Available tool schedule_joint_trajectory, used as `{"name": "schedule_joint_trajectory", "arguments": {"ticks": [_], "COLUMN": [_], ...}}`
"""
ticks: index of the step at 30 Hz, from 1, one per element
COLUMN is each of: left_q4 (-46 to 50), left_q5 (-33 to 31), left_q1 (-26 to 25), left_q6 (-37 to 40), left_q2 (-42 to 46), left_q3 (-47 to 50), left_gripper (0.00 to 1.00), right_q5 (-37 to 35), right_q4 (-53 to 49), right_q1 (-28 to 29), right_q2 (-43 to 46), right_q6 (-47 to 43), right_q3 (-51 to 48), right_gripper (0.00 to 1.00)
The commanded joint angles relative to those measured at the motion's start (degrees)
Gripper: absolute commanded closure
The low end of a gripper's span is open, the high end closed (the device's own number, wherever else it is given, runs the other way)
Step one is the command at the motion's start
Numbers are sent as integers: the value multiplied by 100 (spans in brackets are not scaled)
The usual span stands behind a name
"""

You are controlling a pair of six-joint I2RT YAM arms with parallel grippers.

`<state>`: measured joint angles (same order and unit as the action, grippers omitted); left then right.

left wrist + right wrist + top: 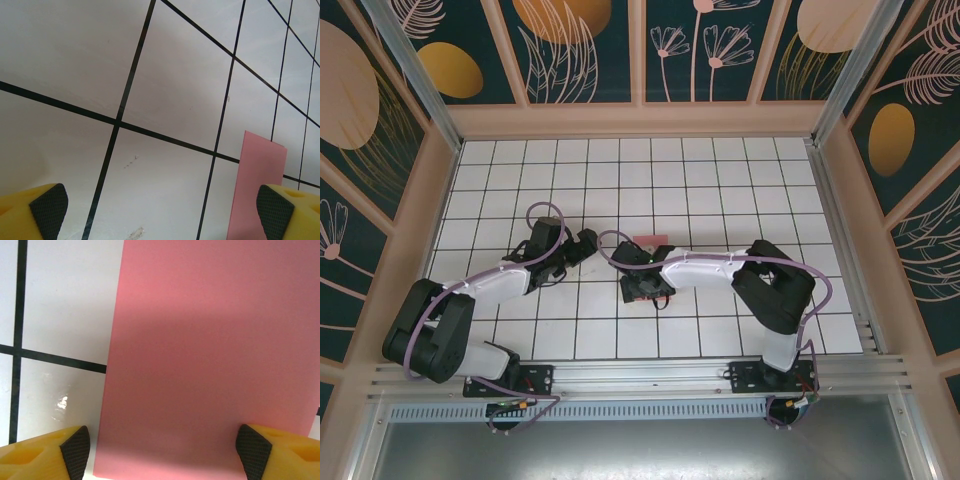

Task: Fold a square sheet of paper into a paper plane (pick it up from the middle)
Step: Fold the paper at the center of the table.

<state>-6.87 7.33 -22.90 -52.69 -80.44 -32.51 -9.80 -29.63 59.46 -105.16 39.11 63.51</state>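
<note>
Right gripper (pixel 165 460) hangs low over the square sheet of paper (pixel 210 340) with its yellow fingers spread wide and nothing pinched. One dark pad (pixel 75 452) sits just off one side edge of the sheet. The other is over the sheet, close to the opposite edge. Whether either pad touches the paper I cannot tell.

The sheet is plain pink and lies flat on the table (pixel 720 170), near its middle, with a soft shadow across it. From above, only a small strip of the sheet shows past the right wrist.

Just beside the sheet, on the left arm's side, the left gripper (pixel 162 215) is also fully spread and holds nothing. In its own camera a corner of the sheet stands next to one pad.

White tiles with black grid lines run out from the sheet on every side, and leaf-patterned walls (pixel 580 50) stand well beyond it.
</note>
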Motion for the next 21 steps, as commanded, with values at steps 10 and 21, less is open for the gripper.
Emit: {"name": "schedule_joint_trajectory", "arguments": {"ticks": [10,21], "left_q4": [-60,-244], "left_q5": [92,481], "left_q1": [31,31], "left_q6": [65,143], "left_q2": [-59,-101], "left_q3": [39,43], "left_gripper": [2,2], "right_q5": [469,1367], "right_q4": [213,866], "right_q1": [-226,-815], "right_q2": [-62,568], "right_q6": [70,-292], "right_q3": [-528,-1206], "right_gripper": [42,33]}}
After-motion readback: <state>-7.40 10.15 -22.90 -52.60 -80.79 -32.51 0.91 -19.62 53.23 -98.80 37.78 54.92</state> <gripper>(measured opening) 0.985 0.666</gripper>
